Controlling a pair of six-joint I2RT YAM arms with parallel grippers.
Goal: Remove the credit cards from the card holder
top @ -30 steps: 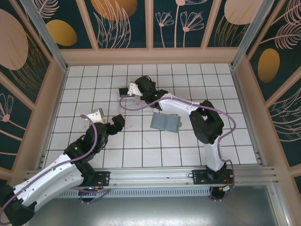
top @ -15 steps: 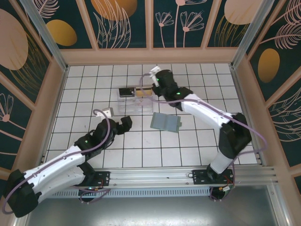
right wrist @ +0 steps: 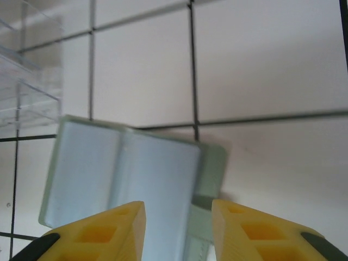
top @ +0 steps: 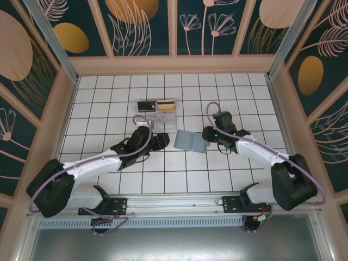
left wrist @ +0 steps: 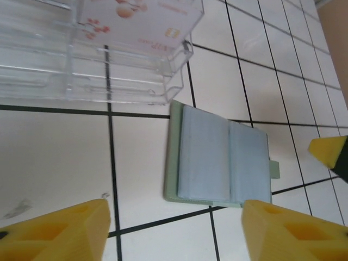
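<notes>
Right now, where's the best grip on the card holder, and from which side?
The edge with the small tab, coming from the right arm's side. The card holder lies open and flat on the tiles, so probably only an edge offers purchase; the tab sticks out past the panel, and the open right pincer hangs over it.

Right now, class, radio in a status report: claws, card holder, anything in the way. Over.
Left claw open, right claw open. Card holder flat on tiles between them, ungripped. Clear box just beyond, not blocking.
</notes>
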